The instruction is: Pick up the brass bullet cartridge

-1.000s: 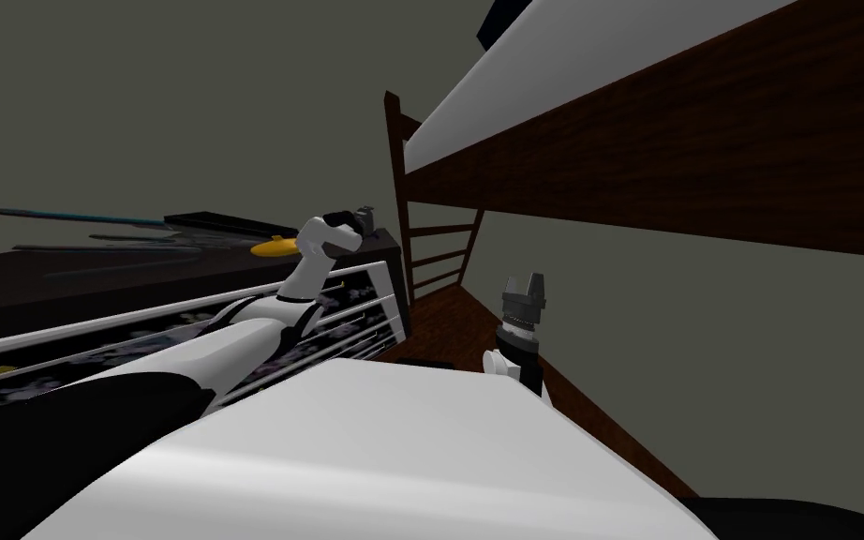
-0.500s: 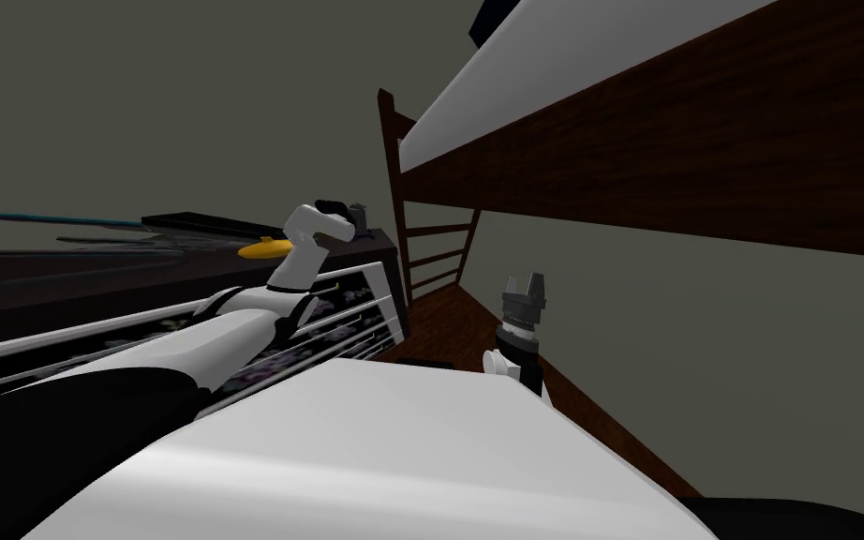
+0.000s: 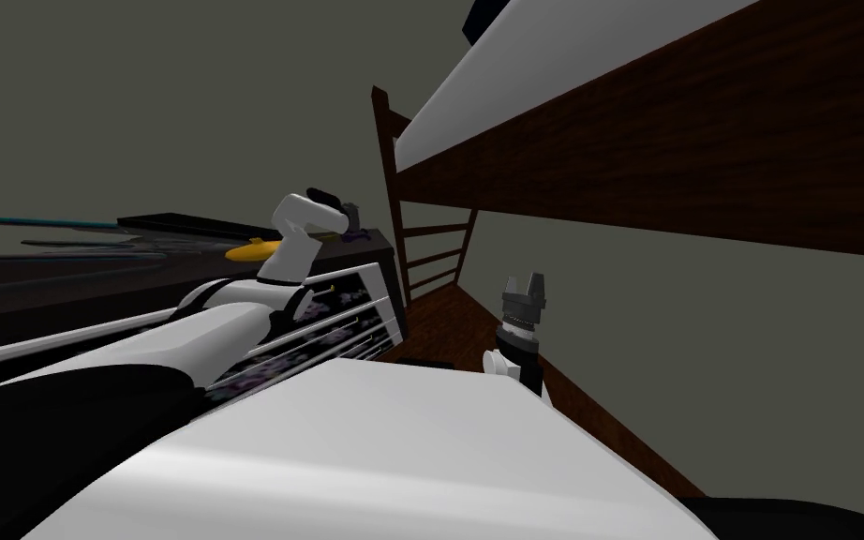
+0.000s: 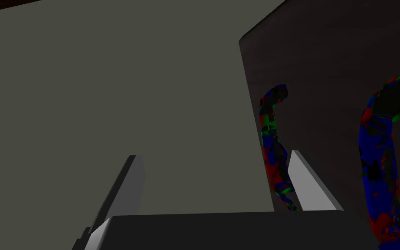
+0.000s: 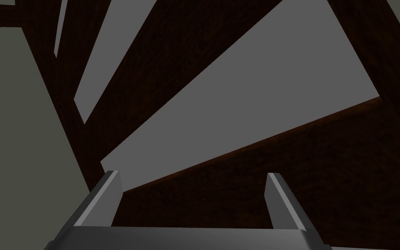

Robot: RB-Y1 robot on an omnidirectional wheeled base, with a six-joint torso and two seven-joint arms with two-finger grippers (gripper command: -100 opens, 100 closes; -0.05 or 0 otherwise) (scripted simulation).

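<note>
**Left jaws at the chest's corner, past the cartridge**

Yellow, tapered bullet cartridge (image 3: 250, 250) lies on the dark drawer chest's top (image 3: 83, 277). It sits back from the front edge, short of the corner by the dark wooden bunk ladder (image 3: 393, 187). Left jaws hover at that corner, spread wide, empty. Two multicoloured curved strips (image 4: 273, 143) lie just beside them. Right jaws, also apart and empty, idle by the bunk. Judgement: left jaws overshoot. Draw back from the corner, pitch down, straddle the cartridge's narrow body, then close.
</note>
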